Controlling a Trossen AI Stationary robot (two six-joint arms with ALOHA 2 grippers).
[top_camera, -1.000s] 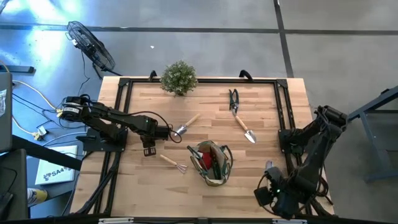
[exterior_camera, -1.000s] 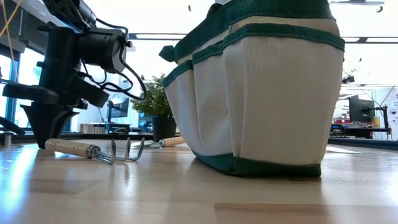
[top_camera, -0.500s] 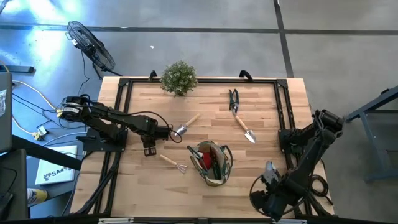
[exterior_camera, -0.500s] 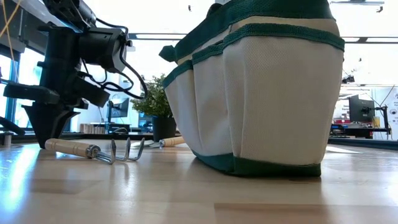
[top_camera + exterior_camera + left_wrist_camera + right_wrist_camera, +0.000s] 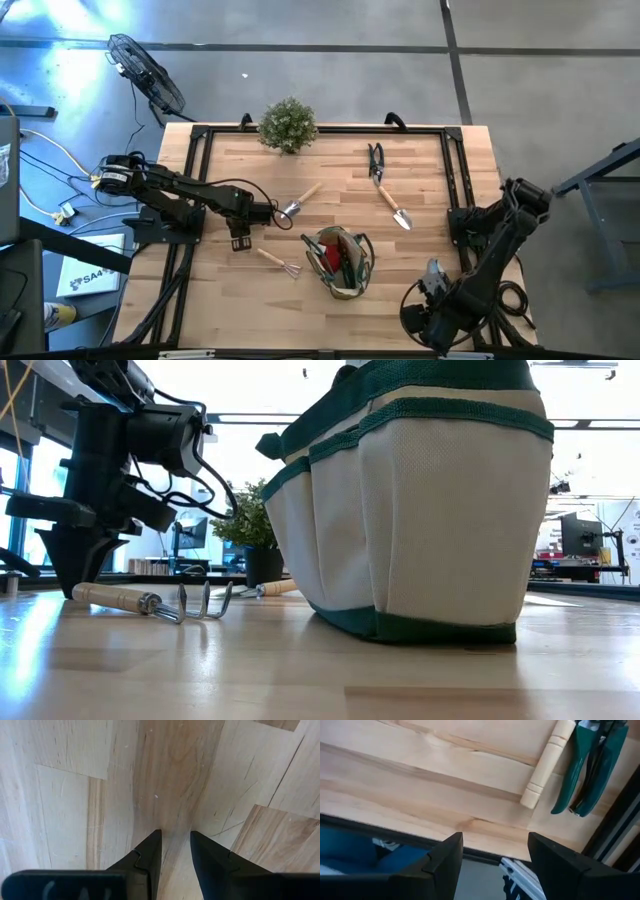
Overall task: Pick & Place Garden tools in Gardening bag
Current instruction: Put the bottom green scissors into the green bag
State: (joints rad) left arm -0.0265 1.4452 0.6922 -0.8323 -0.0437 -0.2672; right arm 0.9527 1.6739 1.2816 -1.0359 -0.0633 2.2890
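Pale wood tabletop (image 5: 230,300) on a grey floor, with a fan (image 5: 147,76) off the 10 o'clock corner and a potted plant (image 5: 288,125) on the far edge at 11 o'clock. Clock positions are read from the high view.

At 9 o'clock, the left tool (image 5: 175,836) points down at bare wood. Its jaws are only a narrow slot apart with nothing between them. No change from a second ago. In the low view it stands just beside the handle end of the rake (image 5: 279,263), not touching it as far as I can tell.

At 10 o'clock of the bag lies a small scoop trowel (image 5: 297,203), loose on the wood. The rake is at 9 o'clock of the bag, also loose.

The gardening bag (image 5: 341,264) stands upright at 6 o'clock, mouth up, with red and green handles already showing inside.

At 1 o'clock are green-handled pruners (image 5: 375,160), with a second trowel (image 5: 392,207) just beside them. Both are still out.

What changed: the right arm has dropped a little and turned, at the 5 o'clock corner. The right tool (image 5: 495,851) is about half open and empty, looking over the tabletop rim.

Read: the right arm is probably coming down to pick up a tool below it. Six tools are left, two of them under the right arm. The left tool is best placed for the rake, but it would need to widen before dropping over the handle.
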